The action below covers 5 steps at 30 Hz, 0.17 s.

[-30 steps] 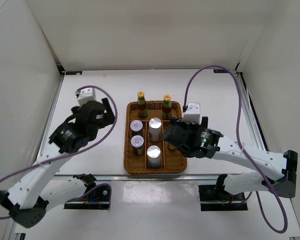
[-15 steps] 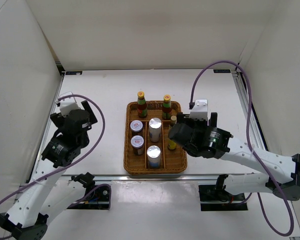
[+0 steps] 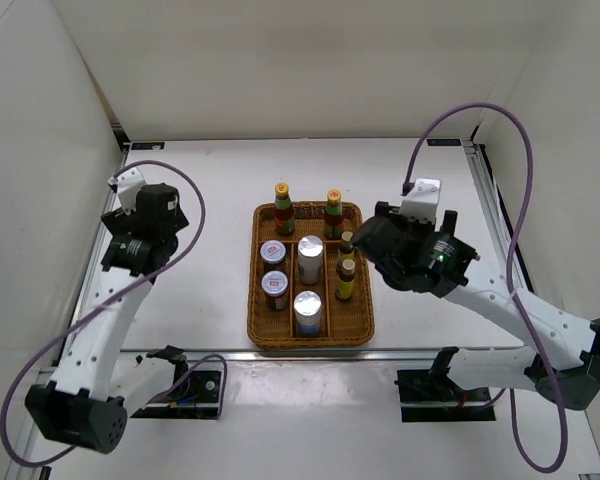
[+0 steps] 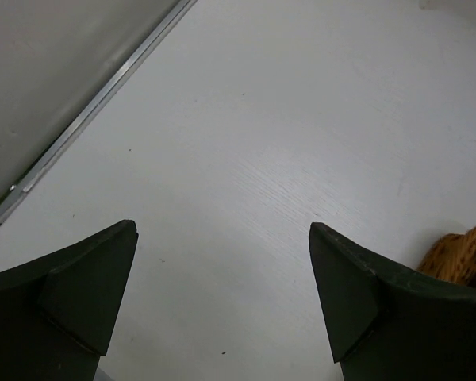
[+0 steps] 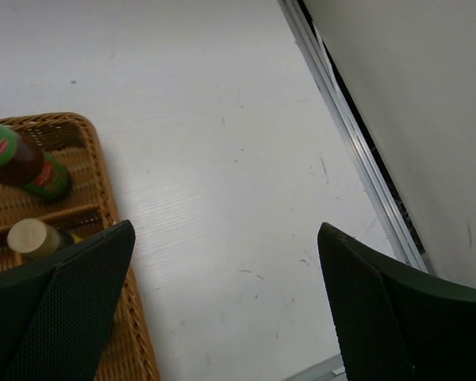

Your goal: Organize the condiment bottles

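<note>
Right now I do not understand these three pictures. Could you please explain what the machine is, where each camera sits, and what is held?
These are two robot arms bolted at the near edge of a white table. The wide picture looks down from above; the other two come from a camera on each wrist. A wicker tray holds two tall sauce bottles, two small dark bottles and four silver-lidded jars. The left tool and the right tool are both open and hold nothing.
</note>
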{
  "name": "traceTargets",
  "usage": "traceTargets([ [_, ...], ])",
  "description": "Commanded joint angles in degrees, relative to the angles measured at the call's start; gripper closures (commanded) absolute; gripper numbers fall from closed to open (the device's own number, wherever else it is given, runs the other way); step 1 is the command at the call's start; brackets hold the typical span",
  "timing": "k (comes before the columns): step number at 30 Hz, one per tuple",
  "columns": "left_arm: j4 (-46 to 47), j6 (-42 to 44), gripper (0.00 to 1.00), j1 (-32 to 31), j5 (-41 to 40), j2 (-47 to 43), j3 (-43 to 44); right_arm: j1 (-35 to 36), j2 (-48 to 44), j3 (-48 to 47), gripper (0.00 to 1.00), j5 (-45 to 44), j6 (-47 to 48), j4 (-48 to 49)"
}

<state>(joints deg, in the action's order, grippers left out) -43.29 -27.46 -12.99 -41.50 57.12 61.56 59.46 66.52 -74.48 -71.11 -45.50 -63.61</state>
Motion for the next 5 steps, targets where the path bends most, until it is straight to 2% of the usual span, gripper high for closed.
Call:
traceTargets([
  [1,-1.1,-4.5,0.0,3.5,3.8,2.5,1.1,-3.5,1.7,-2.3,0.01,1.0,-2.1,-2.6],
  [2,1.3,-4.5,0.0,3.5,3.1,3.1,1.1,-4.0,1.7,-2.3,0.01,1.0,-2.1,-3.4],
  [5,8.2,3.0,0.0,3.5,3.8,3.8,-2.3,-5.3,3.0,-3.3,0.01,1.5,-5.2,-6.3],
])
